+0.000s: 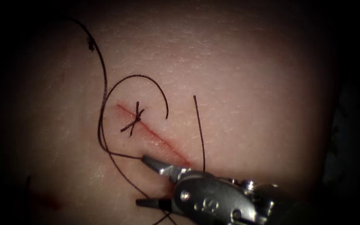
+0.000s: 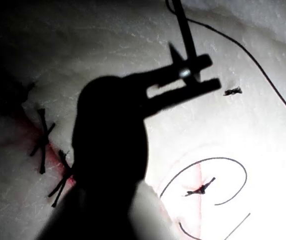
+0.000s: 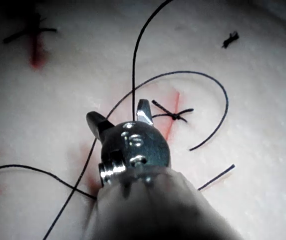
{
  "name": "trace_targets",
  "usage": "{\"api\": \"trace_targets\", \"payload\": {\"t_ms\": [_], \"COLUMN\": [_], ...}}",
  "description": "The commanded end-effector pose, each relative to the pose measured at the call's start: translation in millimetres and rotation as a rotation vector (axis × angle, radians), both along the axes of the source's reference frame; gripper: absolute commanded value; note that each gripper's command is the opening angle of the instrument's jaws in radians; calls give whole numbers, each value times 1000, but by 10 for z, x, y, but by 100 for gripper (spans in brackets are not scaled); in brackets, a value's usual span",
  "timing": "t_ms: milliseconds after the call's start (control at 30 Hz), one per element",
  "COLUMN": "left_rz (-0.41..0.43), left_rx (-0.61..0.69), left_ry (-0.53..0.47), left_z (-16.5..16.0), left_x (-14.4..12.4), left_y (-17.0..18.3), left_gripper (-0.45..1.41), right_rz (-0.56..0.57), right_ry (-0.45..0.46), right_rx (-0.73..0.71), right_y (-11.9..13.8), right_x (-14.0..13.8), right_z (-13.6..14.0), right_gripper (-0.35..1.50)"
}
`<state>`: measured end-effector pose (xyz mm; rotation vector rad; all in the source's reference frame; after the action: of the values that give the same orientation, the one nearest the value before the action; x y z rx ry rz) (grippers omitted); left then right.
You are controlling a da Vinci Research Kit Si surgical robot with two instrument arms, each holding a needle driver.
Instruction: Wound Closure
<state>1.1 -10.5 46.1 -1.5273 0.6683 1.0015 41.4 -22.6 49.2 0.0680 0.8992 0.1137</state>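
Tissue (image 1: 238, 62): pale pork belly across the endoscope view, carrying a slanted cut (image 1: 155, 137) that runs from upper left to lower right.

Thread (image 1: 101, 83): dark strand entering from the far left, passing a separate small knot-like scrap on the tissue high on its run, then descending to the left of the cut. It curves into a wide loop over the cut's far end and finishes in a free end to the right of the cut. A lower run passes toward the near edge, crossing between the two jaws of the right tool.

Stitch (image 1: 133, 121): one tied knot with short crossed tails, seated across the far end of the cut. Red fluid lines the cut below it.

Cut end of thread (image 1: 200, 133): a separate, nearly straight piece lying on the tissue to the right of the cut, apart from the loop.

Right tool (image 1: 148, 181): metal, entering from the near right; jaws spread apart, the upper tip at the near end of the cut, the lower tip nearer the viewer. It grips nothing; the thread lies between the jaws unclamped. In the right wrist view the right tool (image 3: 119, 116) shows both tips parted, thread crossing between them.

Left tool (image 2: 202, 80): a dark silhouette in the left wrist view, jaws slightly parted on a thin dark strand crossing them; whether they clamp it cannot be told.

Needle: position cannot be told.
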Motion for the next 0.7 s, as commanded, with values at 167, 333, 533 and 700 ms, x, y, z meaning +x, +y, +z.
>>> {"api": "trace_targets", "payload": {"t_ms": [167,333,533,700], "left_rz": [-142,-155,-144,-175], "left_rx": [52,59,56,69], "left_ry": [-3,-9,-10,-10], "left_z": [12,16,16,15], "left_x": [-21,-37,-39,-41], "left_y": [-14,-18,-19,-25], "left_gripper": [-45,-45,-45,-45], "right_rz": [10,19,10,8], "right_ry": [-46,-69,-71,-61], "right_rx": [-36,-57,-74,-78], "right_y": [5,5,-3,-3], "right_x": [7,12,22,29], "right_z": [22,41,64,73], "right_gripper": [89,95,92,12]}}
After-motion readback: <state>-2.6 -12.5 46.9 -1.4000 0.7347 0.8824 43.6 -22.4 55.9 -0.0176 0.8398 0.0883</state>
